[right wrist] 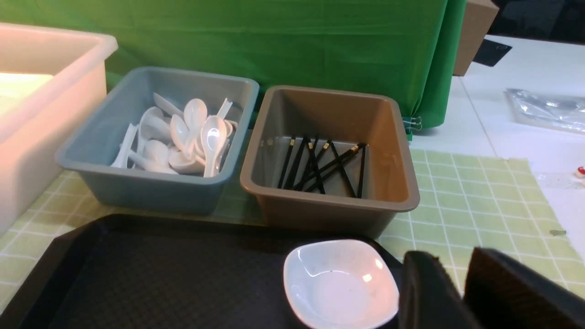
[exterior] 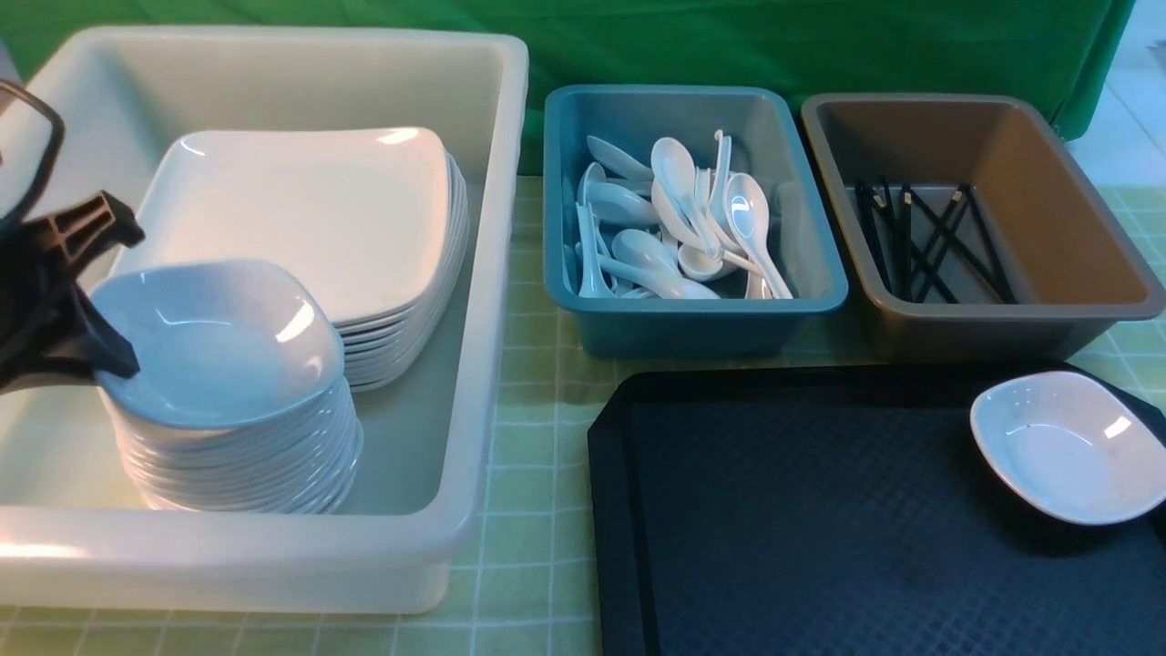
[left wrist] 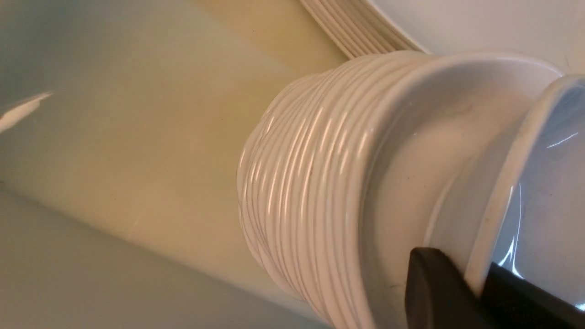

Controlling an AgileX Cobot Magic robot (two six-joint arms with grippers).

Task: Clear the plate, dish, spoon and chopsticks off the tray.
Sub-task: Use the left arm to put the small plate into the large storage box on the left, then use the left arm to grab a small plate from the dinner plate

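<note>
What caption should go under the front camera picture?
Left claw holds a small dish over the dish stack in the white tub; another dish sits on the black tray.

A black, diamond-textured tray (exterior: pixel 802 519) lies flat, carrying one small rounded-square white dish (exterior: pixel 1068 446) upright at its far right corner. A second dish (exterior: pixel 219 342), pinched at its rim by the left end effector (left wrist: pixel 477 285), tilts over a stack of dishes (exterior: pixel 246 465) in a white tub (exterior: pixel 492 273), beside stacked square white plates (exterior: pixel 310 210). White spoons (exterior: pixel 674 219) fill a blue bin (exterior: pixel 692 323). Black chopsticks (exterior: pixel 929 246) lie in a brown bin (exterior: pixel 1075 228).
</note>
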